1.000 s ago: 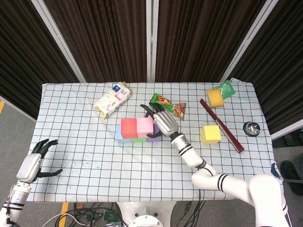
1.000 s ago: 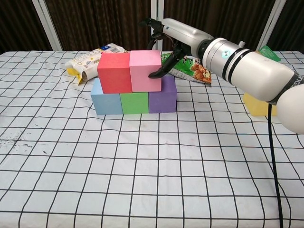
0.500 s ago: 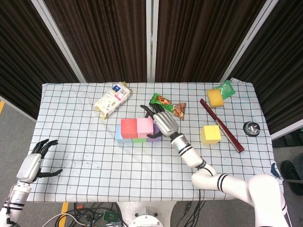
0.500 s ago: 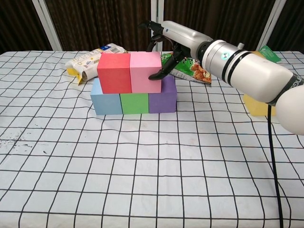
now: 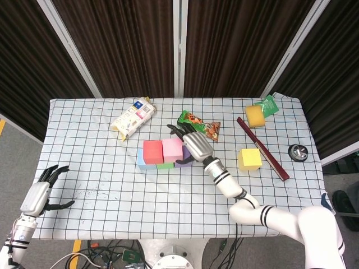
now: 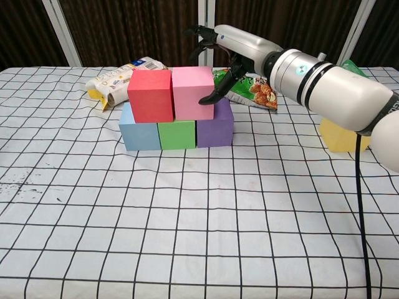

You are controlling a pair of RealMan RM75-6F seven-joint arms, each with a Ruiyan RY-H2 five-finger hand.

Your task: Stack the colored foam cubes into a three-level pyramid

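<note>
Six foam cubes are showing on the checked table. Five are sitting near the table's middle in two levels: a blue cube, a green cube and a purple cube are forming the bottom row, side by side and touching, while a red cube and a pink cube are resting on top of them, also touching each other. The upper pair is sitting slightly toward the left of the row, so part of the purple cube's top is showing bare at the right. All of them are plain, matte and square-edged. The sixth, a yellow cube, is lying alone well to the right, near a dark red stick.

The right hand is reaching over the stack from the right, fingers spread and curving down; one dark fingertip is at the right edge of the pink cube's front face just above the purple cube. It is grasping nothing. The left hand is resting at the table's near left corner, fingers apart and released, well away from the cubes.

Behind the stack, one white snack pack and one green snack bag are lying on the cloth. At the far right corner one yellow sponge is sitting beside a green packet, and one small round dark thing is lying near the right edge.
</note>
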